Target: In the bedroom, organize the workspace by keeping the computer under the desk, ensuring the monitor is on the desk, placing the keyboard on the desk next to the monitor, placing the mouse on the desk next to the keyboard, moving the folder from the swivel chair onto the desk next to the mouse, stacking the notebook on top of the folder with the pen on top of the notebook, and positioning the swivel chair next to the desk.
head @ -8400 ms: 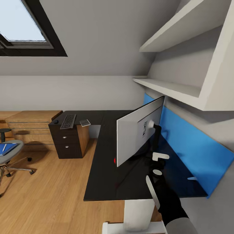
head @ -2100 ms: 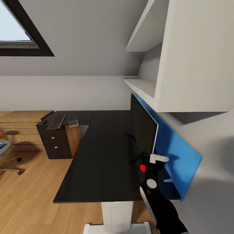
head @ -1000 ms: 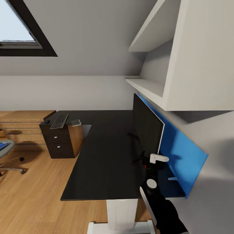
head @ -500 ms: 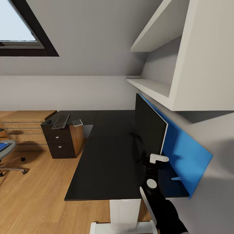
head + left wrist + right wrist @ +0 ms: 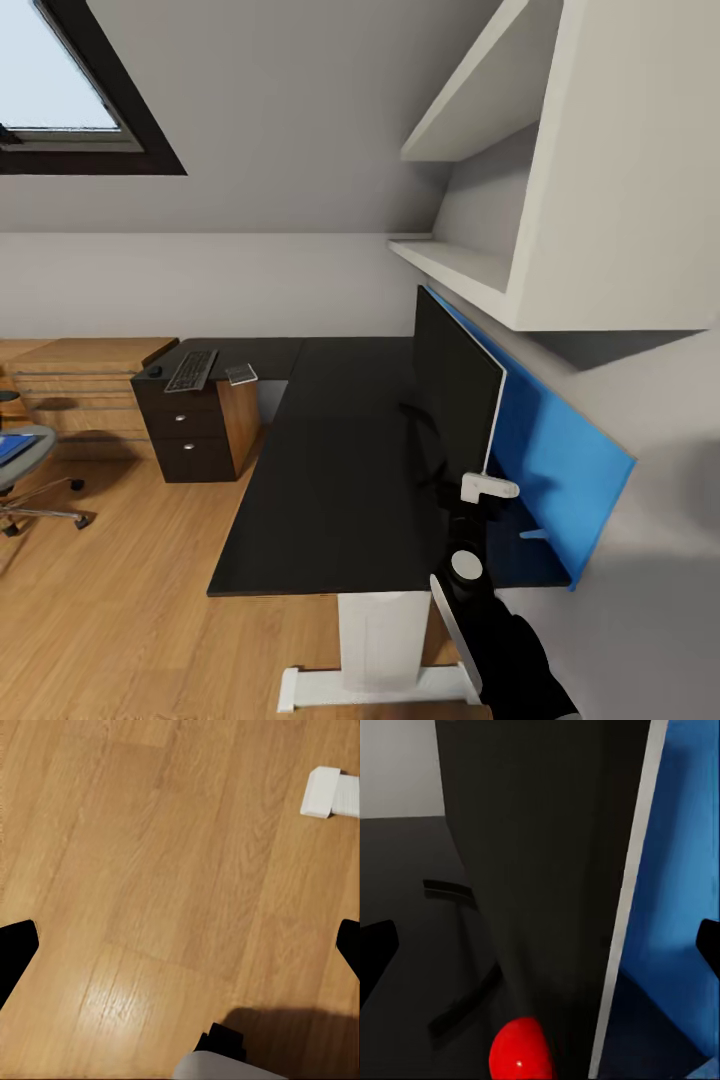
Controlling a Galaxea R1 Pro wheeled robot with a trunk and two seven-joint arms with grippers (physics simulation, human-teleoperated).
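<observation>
Beyond the black right claw [image 5: 478, 508] with its white fitting, a wide black flat monitor [image 5: 452, 392] shows a pale grey edge; the glossy black L-shaped desk [image 5: 330, 470] beneath has a bright blue back panel [image 5: 545, 440], white legs, above a warm honey-toned wooden plank floor [image 5: 165, 870]

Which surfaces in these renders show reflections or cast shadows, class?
Head view: the desk top is glossy and mirrors the monitor stand. Right wrist view: the same dark reflections on the desk. Left wrist view: a soft glare patch and a dark shadow on the wooden floor.
</observation>
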